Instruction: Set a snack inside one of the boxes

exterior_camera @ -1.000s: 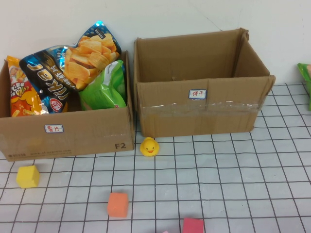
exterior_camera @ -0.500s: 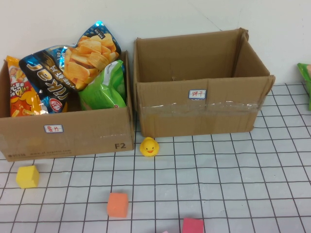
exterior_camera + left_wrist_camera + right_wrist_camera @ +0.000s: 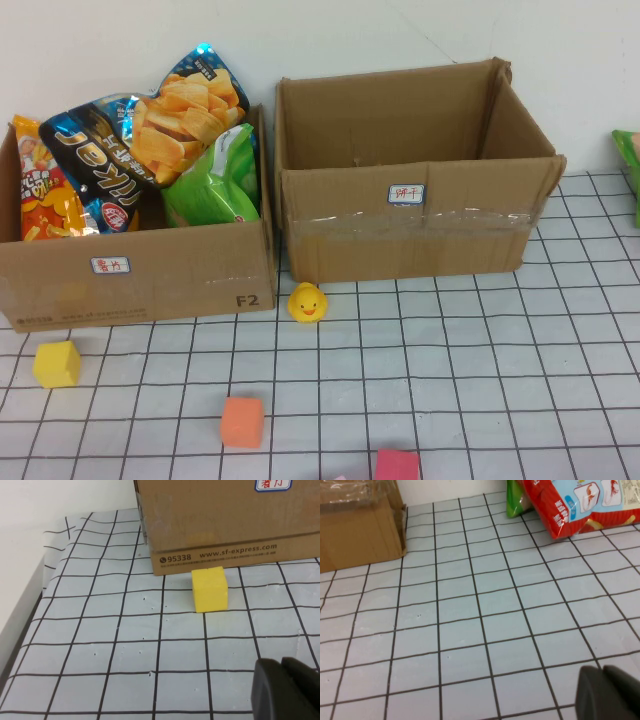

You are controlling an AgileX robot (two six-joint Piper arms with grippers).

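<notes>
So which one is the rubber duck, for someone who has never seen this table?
Start at the two open cardboard boxes on the gridded table: the left box holds snack bags, the right box looks empty. The small yellow rubber duck sits in front of the gap between them. Unlike the yellow cube and orange cube, it is rounded with an orange beak.

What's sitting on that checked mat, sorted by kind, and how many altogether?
Cardboard boxes: 2, left box, right box
Foam cubes: 3, yellow cube, orange cube, red cube
Rubber duck: 1
Loose snack bags: 2, red bag, green bag
Pink object, barely in view: 1
Total: 9
The left pincer hovers near the yellow cube; the right pincer hovers over bare mat.
</notes>
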